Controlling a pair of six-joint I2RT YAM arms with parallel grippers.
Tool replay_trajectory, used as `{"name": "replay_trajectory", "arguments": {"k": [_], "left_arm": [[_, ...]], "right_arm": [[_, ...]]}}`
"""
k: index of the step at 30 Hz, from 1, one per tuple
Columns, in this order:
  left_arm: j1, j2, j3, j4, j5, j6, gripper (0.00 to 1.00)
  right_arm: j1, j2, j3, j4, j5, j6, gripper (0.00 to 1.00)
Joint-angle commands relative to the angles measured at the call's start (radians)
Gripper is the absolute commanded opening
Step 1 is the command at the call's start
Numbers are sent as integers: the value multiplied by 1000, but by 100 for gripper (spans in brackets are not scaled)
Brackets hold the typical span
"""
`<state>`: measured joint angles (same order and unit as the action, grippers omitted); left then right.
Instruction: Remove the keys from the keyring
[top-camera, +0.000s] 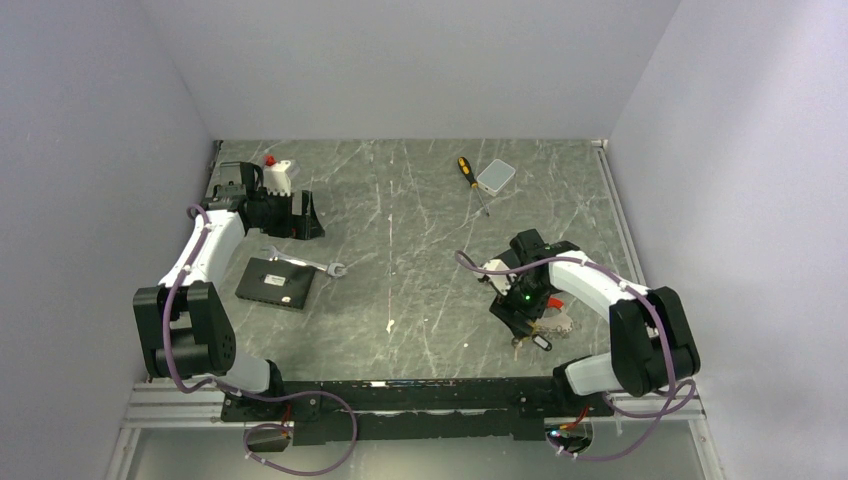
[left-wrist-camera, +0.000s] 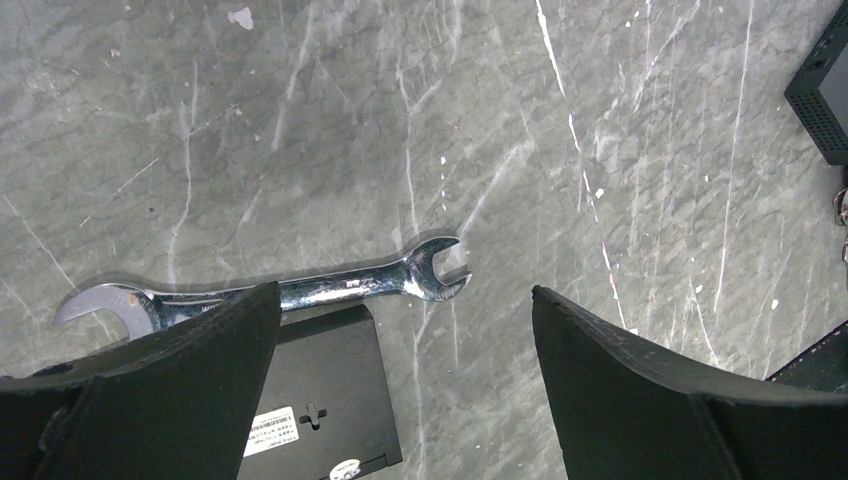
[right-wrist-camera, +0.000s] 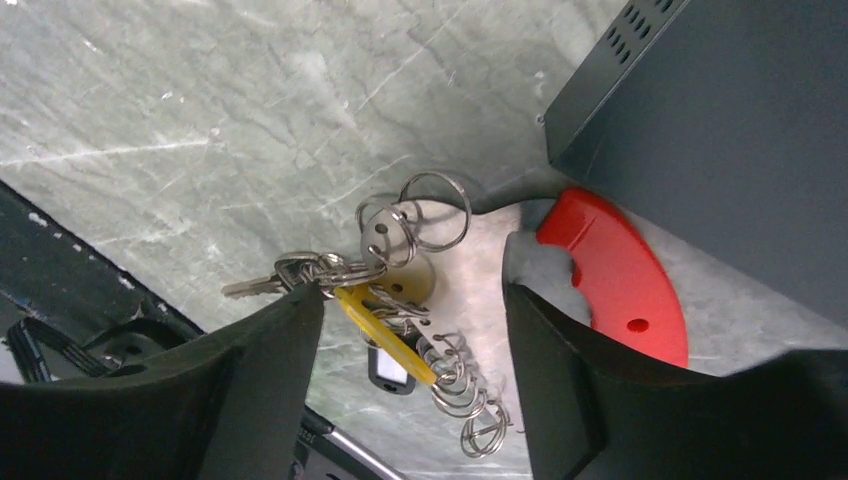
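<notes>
The keys (right-wrist-camera: 385, 290) lie in a bunch on the table between my right gripper's (right-wrist-camera: 410, 290) open fingers. A silvery key (right-wrist-camera: 250, 288) sticks out left, beside the left fingertip (right-wrist-camera: 300, 310). A yellow piece (right-wrist-camera: 385, 335) and a white-and-dark tag (right-wrist-camera: 390, 365) lie in the bunch. The keyring's thin rings (right-wrist-camera: 415, 215), ring chain (right-wrist-camera: 460, 385) and red curved strip (right-wrist-camera: 620, 270) are beside them. From above, the right gripper (top-camera: 525, 315) hangs over the keys (top-camera: 538, 340). My left gripper (top-camera: 305, 222) is open and empty, far left; the left wrist view shows the gripper (left-wrist-camera: 405, 300) above the table, by a wrench and a black flat box.
A silver wrench (top-camera: 305, 265) and a black flat box (top-camera: 275, 283) lie below the left gripper; the wrench (left-wrist-camera: 300, 290) and box (left-wrist-camera: 320, 400) also show in the left wrist view. A yellow-handled screwdriver (top-camera: 468, 178) and white box (top-camera: 496, 176) sit at the back. A dark vented box (right-wrist-camera: 720, 130) stands beside the keys.
</notes>
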<state>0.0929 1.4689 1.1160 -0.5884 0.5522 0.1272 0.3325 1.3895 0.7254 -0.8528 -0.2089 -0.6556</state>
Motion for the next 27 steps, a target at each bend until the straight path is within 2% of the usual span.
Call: {"name": "replay_trajectory", "arguments": {"k": [1, 5, 11, 14, 15, 21, 27], "left_arm": [[1, -6, -8, 13, 20, -6, 99], [0, 0, -7, 15, 20, -6, 100], [0, 10, -2, 12, 17, -7, 99], [1, 10, -2, 12, 18, -7, 99], [0, 10, -3, 10, 20, -8, 99], [0, 11, 0, 10, 24, -9, 99], [0, 11, 2, 9, 41, -13, 100]], "right_arm": [[22, 0, -13, 66, 27, 28, 65], [24, -15, -54, 85, 81, 16, 41], [15, -128, -75, 50, 108, 32, 12], [-12, -193, -50, 25, 123, 36, 6], [-27, -209, -31, 11, 120, 35, 0], [-115, -304, 102, -60, 115, 35, 0], [-122, -304, 278, -74, 59, 87, 0]]}}
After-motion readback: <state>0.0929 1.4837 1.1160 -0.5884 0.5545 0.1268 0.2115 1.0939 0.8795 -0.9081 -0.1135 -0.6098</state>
